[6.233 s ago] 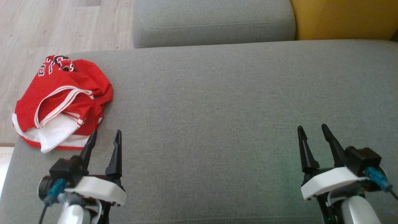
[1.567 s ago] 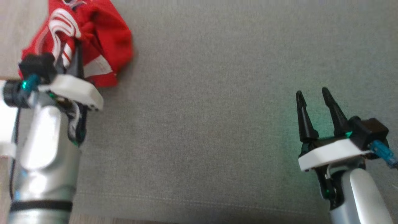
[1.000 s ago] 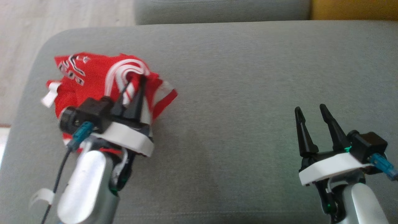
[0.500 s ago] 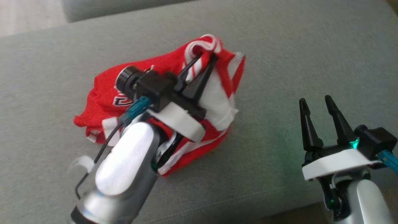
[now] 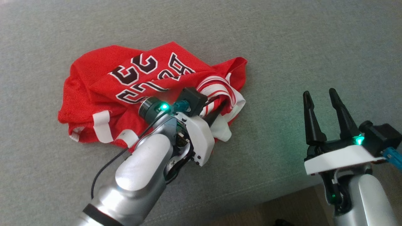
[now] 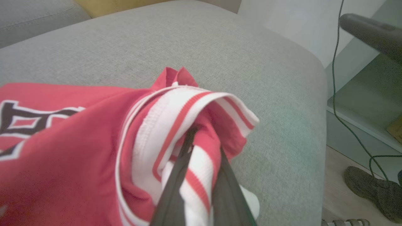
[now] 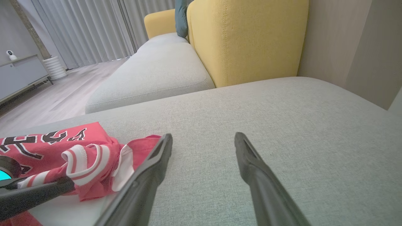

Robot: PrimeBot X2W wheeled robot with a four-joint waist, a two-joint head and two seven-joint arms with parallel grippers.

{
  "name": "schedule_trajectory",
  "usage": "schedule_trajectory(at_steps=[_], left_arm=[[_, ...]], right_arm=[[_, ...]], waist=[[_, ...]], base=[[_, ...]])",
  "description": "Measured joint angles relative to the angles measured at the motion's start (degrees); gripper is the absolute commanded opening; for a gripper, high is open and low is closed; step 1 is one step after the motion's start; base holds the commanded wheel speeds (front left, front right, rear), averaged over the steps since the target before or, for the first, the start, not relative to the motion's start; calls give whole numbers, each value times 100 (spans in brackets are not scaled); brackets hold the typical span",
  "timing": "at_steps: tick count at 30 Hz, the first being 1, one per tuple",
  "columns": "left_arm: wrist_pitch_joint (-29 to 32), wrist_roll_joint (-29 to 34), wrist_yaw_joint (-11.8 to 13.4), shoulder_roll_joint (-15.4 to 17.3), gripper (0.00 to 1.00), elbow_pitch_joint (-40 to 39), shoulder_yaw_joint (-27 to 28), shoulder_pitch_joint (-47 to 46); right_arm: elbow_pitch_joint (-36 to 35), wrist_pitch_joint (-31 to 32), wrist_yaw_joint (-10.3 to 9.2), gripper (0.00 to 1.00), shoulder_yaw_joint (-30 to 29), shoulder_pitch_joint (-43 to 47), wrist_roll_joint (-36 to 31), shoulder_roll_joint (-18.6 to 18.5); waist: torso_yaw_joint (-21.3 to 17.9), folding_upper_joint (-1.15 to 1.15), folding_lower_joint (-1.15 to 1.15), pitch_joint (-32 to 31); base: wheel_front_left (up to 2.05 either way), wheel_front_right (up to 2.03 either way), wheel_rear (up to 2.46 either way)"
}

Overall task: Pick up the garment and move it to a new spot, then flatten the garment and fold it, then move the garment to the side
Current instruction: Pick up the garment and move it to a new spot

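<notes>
The red jersey (image 5: 103,91), crumpled with its black-and-white lettering up, lies on the grey sofa cushion (image 5: 282,47), with bare fabric on all sides and the front edge near. The left gripper (image 5: 219,108) has its fingers clamped on the jersey's striped trim; the right gripper (image 5: 320,94) has its fingers apart.

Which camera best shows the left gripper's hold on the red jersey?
Left wrist view: the left gripper is shut on the jersey, pinching its striped trim. Head view: its wrist camera partly covers the pinch. Right wrist view: one finger by the trim.
</notes>
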Motion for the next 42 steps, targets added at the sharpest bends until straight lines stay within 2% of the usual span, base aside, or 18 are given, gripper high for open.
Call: schedule_trajectory(at_steps=[2,3,4,9,13,20,23,30,33,42], left_arm=[[-82,0,-10,2,0,11,-66,-3],[-137,-1,-30,-1,41,13,-85,-3],[-223,-1,-33,1,100,12,-91,-3],[-1024,271,241,46,100,-334,-109,11],[-1606,356,627,222,100,-833,41,222],[-1905,138,1346,869,100,-1543,994,1246],[-1954,-2,1549,1093,100,-1729,1452,1531],[-1957,-388,1633,1463,100,-1931,2262,2312],[-1957,-444,1633,1525,100,-2053,2496,2646],[-1957,-316,1684,1595,100,-2294,2480,3143]], right_arm=[[38,-13,0,100,-1,-13,0,1],[62,-53,0,100,-2,-23,0,1],[86,-53,0,100,0,-44,0,1],[154,-58,0,100,-12,-105,-66,2],[166,-57,0,100,-47,-91,-124,2],[105,22,0,100,-156,-68,-314,1],[49,85,0,100,-189,-63,-349,1],[45,214,0,100,-203,120,-419,1],[44,263,0,100,-212,203,-420,1],[22,382,0,100,-208,548,-420,2]], waist=[[55,0,0,1],[84,0,0,-5],[112,0,0,-23],[268,0,0,-197],[429,0,0,-387],[783,0,0,-657],[940,0,0,-745],[1200,0,0,-1003],[1258,0,0,-1144],[1325,0,0,-1464]], base=[[0,0,0],[0,0,0],[0,0,0],[0,0,0],[0,0,0],[0,0,0],[0,0,0],[0,0,0],[0,0,0],[0,0,0]])
